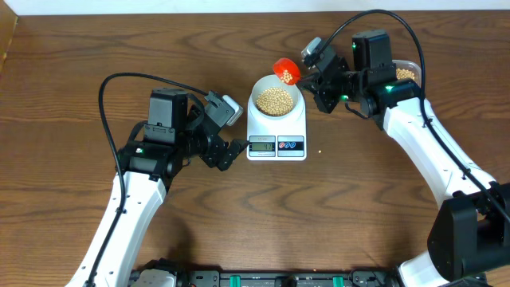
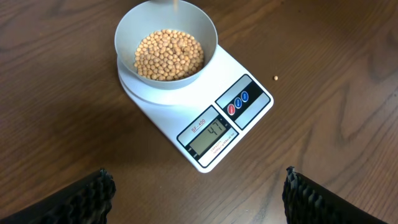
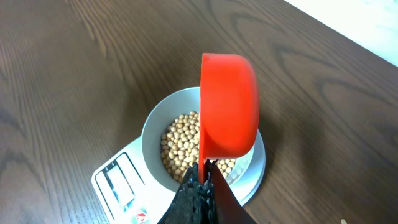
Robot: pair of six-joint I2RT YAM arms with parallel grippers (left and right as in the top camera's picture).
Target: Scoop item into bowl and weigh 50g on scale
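Observation:
The white scale (image 1: 276, 127) stands mid-table with the pale bowl (image 1: 275, 101) on it, holding tan beans (image 1: 273, 99). In the left wrist view the scale (image 2: 205, 115) display reads about 47 and the bowl (image 2: 166, 53) is partly filled. My right gripper (image 1: 317, 76) is shut on the handle of a red scoop (image 1: 286, 71), held tilted on its side over the bowl's far rim; it also shows in the right wrist view (image 3: 227, 106) above the bowl (image 3: 154, 130). My left gripper (image 1: 231, 153) is open and empty, just left of the scale's front.
A clear tub of beans (image 1: 406, 72) sits behind the right arm at the far right. One stray bean (image 2: 275, 78) lies on the table right of the scale. Cables arc over both arms.

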